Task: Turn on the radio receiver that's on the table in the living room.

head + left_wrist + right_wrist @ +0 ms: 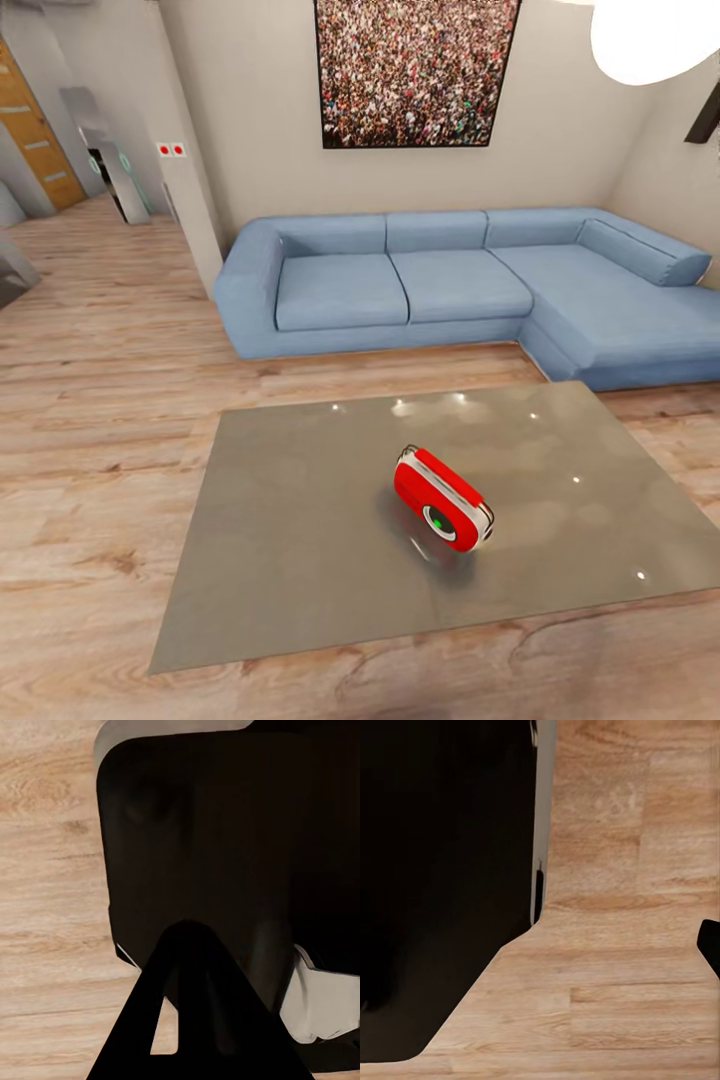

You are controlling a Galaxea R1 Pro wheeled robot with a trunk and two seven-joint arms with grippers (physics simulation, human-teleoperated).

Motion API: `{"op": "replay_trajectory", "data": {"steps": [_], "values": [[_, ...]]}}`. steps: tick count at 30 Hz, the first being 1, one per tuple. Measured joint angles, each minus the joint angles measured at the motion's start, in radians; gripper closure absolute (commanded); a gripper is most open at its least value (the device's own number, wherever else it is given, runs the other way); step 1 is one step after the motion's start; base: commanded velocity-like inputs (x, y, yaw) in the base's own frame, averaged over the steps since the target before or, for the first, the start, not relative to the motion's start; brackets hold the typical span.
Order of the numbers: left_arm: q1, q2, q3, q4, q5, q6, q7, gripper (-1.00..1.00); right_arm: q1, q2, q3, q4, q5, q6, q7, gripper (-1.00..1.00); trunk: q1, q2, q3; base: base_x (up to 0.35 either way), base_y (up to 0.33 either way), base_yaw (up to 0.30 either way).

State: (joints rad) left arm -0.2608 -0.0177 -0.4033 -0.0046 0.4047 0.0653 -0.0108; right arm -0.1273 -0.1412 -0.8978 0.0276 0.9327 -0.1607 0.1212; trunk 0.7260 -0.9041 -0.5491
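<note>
The red radio receiver (pixel 443 498) lies on the low table (pixel 300 520), right of the glossy grey top's middle and towards its near edge. Its grey dial with the green centre (pixel 439 520) faces me, and its white edge band runs around the front. In the left wrist view a black wedge-shaped finger (pixel 191 1020) stands before the robot's dark body (pixel 225 855), over wood floor. The right wrist view has a black fingertip (pixel 711 945) at the picture's edge above the floor. Neither view lets me judge how the jaws stand.
A blue L-shaped sofa (pixel 450 285) stands behind the table, under a framed crowd photo (pixel 415 70). A white pendant lamp (pixel 655 35) hangs at the upper right. Light wood floor (pixel 110 400) runs around the table and down a hallway at the left.
</note>
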Motion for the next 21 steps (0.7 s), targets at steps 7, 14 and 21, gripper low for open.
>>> {"op": "replay_trajectory", "data": {"steps": [7,14,21], "values": [[0.0,0.004,0.001,0.0,0.011,-0.053,-0.001,1.0,0.0,0.0,0.0,0.0,0.0,0.0,-0.001,-1.0,0.0,0.0,0.011,0.0,0.0,0.0],[0.0,0.004,-0.001,-0.005,0.002,-0.064,-0.003,1.0,0.0,0.0,0.0,0.0,0.0,0.0,-0.002,-1.0,0.0,0.0,0.022,0.0,0.0,0.0],[0.0,0.005,-0.002,-0.004,0.002,-0.065,-0.003,1.0,0.0,0.0,-0.001,0.0,-0.001,0.0,-0.002,-1.0,0.0,0.0,0.033,0.0,0.0,0.0]]}}
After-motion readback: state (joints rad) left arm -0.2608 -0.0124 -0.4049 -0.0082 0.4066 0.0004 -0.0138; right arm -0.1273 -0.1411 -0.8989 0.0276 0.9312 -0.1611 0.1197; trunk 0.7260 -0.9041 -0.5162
